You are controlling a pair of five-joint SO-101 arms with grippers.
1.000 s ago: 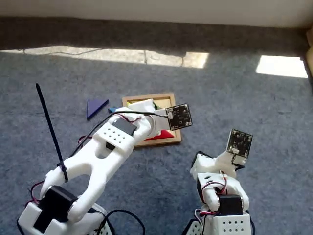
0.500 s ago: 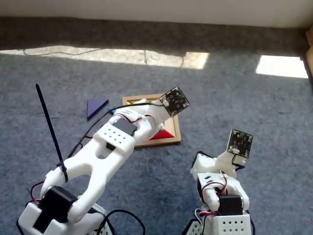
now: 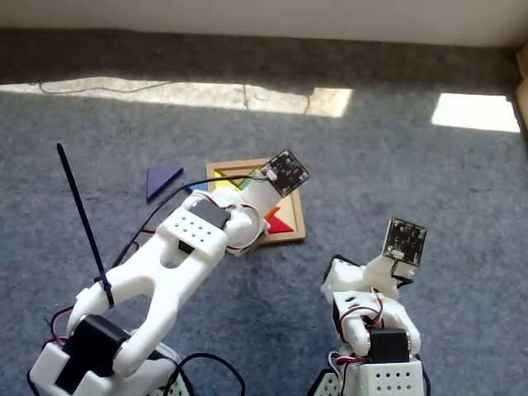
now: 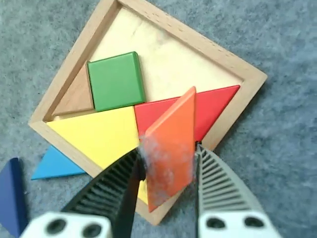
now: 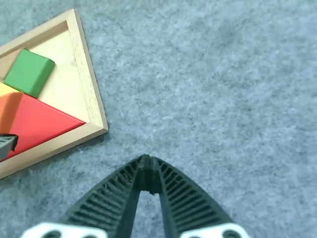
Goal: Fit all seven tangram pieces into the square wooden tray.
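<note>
My left gripper (image 4: 168, 148) is shut on an orange parallelogram (image 4: 171, 144), held on edge just above the square wooden tray (image 4: 247, 75). In the tray lie a green square (image 4: 116, 79), a yellow triangle (image 4: 96, 134), a red triangle (image 4: 215, 104) and a tan triangle (image 4: 74, 96). Outside one tray edge lie a light blue triangle (image 4: 57, 163) and a dark blue triangle (image 4: 12, 193). My right gripper (image 5: 148, 173) is shut and empty over the carpet, off a corner of the tray (image 5: 94, 116).
In the high view the left arm (image 3: 194, 239) stretches over the tray (image 3: 299, 227), and the dark blue triangle (image 3: 161, 179) lies to its left. The right arm (image 3: 371, 297) stands folded at the front right. A black rod (image 3: 78, 206) sticks up at the left.
The left arm's wrist has swung back and to the left over the tray, uncovering more of the red triangle. The right arm has not moved.
</note>
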